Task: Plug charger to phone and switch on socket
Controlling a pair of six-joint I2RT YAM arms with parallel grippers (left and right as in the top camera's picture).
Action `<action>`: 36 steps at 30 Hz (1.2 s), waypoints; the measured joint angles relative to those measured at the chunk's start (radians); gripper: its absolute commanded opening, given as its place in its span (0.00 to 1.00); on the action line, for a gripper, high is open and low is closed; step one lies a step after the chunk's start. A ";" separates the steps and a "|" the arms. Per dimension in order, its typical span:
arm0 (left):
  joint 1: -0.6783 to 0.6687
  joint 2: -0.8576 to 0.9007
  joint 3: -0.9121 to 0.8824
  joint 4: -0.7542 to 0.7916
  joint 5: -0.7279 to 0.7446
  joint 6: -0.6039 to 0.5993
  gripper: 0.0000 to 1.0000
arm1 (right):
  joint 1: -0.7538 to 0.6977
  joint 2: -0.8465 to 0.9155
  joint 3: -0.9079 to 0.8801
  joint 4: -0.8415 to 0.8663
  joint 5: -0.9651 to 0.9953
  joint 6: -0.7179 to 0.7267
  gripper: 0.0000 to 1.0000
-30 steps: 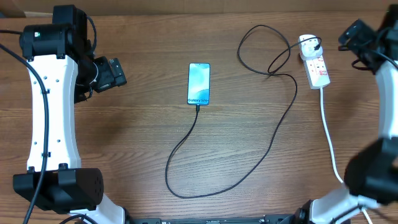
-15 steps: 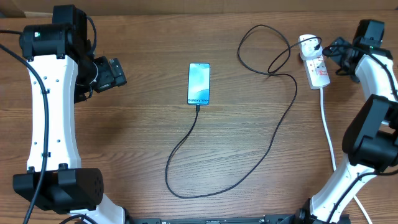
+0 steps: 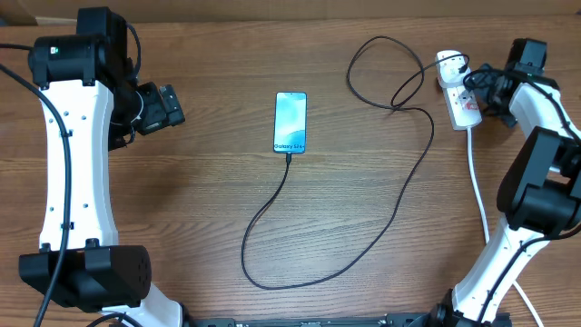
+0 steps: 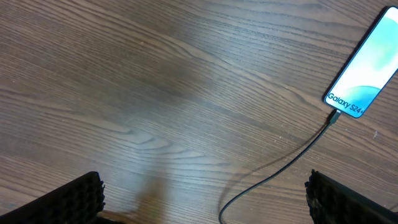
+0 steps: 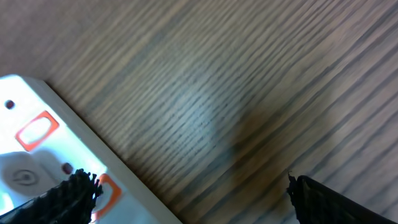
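— Where does the socket sit?
— The socket (image 3: 461,93) lies far right on the table (image 3: 182,227). The charger (image 3: 428,143) runs from it to the phone (image 3: 290,122) at mid-table. My right gripper (image 3: 481,86) hovers just beside it, jaws wide, empty.
— And pressing?
— I'd set one fingertip squarely on the red switch (image 5: 37,129) and push straight down. My left gripper (image 3: 171,105) gapes empty, well apart.

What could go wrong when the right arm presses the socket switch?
The right gripper, jaws wide, sits at the edge of the socket: a finger could shove it sideways instead of pressing a red switch. A sliding socket would drag the charger, perhaps tugging its tip at the phone.
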State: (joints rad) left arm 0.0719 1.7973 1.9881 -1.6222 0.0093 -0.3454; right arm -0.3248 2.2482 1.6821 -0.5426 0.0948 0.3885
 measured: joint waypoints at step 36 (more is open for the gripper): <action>0.000 0.000 0.000 0.000 0.000 0.000 1.00 | -0.013 0.010 0.001 -0.011 -0.098 0.002 1.00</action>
State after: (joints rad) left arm 0.0719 1.7973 1.9881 -1.6222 0.0093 -0.3454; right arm -0.3382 2.2585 1.6833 -0.5537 -0.0032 0.3908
